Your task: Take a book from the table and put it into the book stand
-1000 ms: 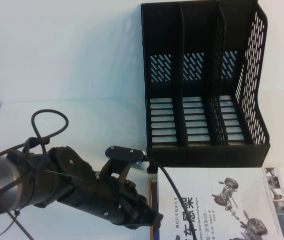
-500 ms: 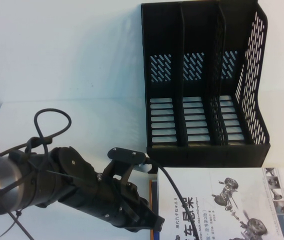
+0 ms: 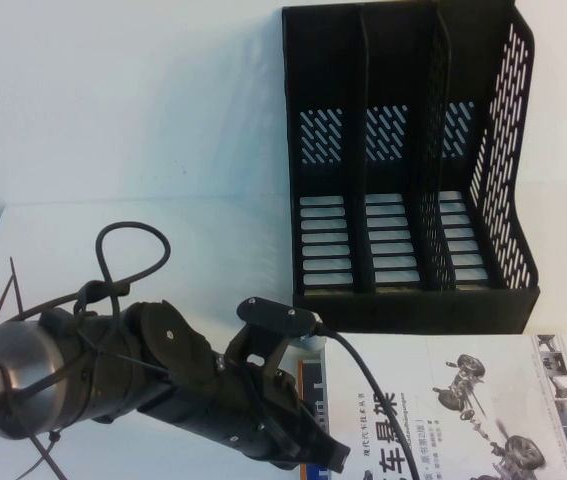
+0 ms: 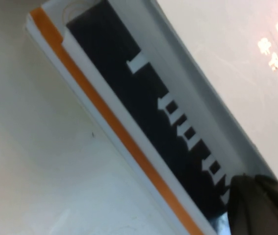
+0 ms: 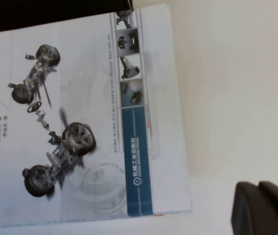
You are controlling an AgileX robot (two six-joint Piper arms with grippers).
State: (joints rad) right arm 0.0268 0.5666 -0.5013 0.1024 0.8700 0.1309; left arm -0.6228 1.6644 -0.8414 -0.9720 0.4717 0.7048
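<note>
The white book (image 3: 443, 410), with black characters and grey suspension pictures, lies flat on the table (image 3: 163, 250) in front of the black book stand (image 3: 403, 160). It rests on a dark navy book with an orange edge (image 3: 309, 385). My left gripper (image 3: 328, 455) is shut and sits low at the books' left edge. In the left wrist view its fingers (image 4: 261, 205) are over the navy book (image 4: 143, 107), beside the white cover (image 4: 227, 49). My right gripper (image 5: 266, 208) is shut and empty above bare table, off the white book's (image 5: 80, 112) blue-strip edge.
The stand's three compartments hold nothing. The left arm's cable (image 3: 128, 250) loops above the table on the left. Bare tabletop lies left of the stand and of the books. The right arm is outside the high view.
My left arm has moved right and lower, toward the books' left edge. The white book has shifted slightly right, showing more of the navy book under it.
</note>
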